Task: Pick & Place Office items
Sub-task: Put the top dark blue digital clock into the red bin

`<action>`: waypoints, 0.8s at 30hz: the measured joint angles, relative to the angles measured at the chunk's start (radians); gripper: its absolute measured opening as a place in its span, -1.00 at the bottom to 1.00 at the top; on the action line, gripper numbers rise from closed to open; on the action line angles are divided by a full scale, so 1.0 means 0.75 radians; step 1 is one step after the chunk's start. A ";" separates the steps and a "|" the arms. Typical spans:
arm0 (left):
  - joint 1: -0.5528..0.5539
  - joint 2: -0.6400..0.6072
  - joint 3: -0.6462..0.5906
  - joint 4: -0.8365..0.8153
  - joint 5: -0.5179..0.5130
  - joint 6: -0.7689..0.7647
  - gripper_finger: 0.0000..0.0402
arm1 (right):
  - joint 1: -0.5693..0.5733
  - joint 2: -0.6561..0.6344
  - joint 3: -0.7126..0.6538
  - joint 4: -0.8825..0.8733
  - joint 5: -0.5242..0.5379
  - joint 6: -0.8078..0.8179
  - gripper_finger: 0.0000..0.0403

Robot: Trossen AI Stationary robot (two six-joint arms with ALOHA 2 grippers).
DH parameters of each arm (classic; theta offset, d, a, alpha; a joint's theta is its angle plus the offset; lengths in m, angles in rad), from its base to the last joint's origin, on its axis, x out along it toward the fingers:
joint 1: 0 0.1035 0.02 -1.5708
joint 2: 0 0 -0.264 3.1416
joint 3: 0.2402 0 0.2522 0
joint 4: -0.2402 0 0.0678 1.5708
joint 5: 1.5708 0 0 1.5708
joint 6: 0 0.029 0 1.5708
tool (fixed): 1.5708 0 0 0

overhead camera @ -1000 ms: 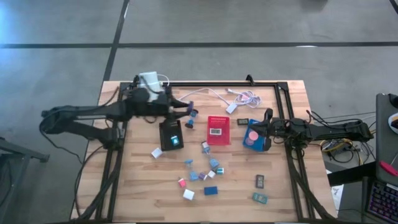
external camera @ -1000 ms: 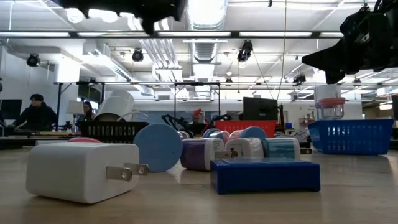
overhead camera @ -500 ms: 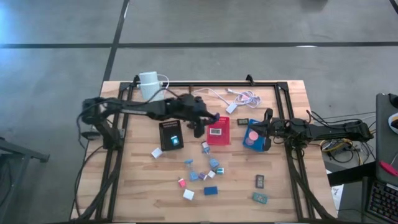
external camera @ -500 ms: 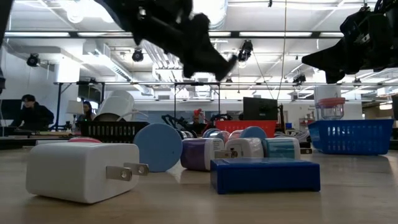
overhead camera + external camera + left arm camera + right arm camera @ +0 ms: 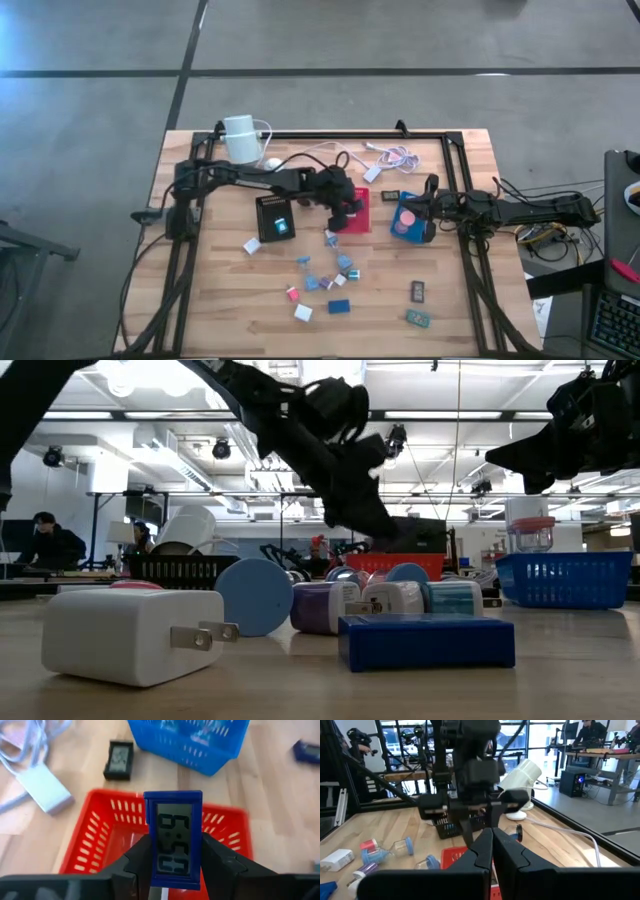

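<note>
The left gripper (image 5: 172, 862) jaws clamp a small blue digital clock (image 5: 172, 837) by its side edges above the red tray (image 5: 100, 827): light, rigid, slippery plastic. The right gripper (image 5: 492, 845) is closed, empty.

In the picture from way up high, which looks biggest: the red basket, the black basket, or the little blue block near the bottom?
1. The red basket and black basket look about alike; the left gripper hides part of the red one.
2. The blue block looks smallest.
</note>
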 joint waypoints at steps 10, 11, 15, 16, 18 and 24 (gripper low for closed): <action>0.000 0.108 0.007 -0.011 -0.059 0.054 -0.34 | 0.001 0.003 0.000 -0.002 0.000 0.005 -0.96; 0.000 0.108 0.007 -0.013 -0.062 0.059 -0.34 | 0.000 0.003 0.000 -0.002 0.000 0.005 -0.96; 0.001 0.108 0.007 -0.013 -0.063 0.065 -0.34 | 0.001 0.003 0.000 -0.002 0.000 0.005 -0.96; 0.001 0.108 0.007 -0.015 -0.063 0.070 -0.34 | 0.001 0.003 0.000 -0.002 0.000 0.005 -0.96; 0.001 0.108 0.007 -0.022 -0.063 0.084 -0.33 | 0.000 0.003 0.000 -0.002 0.000 0.005 -0.96; 0.001 0.108 0.007 -0.027 -0.064 0.107 -0.14 | 0.001 0.003 0.000 -0.002 0.000 0.009 -0.96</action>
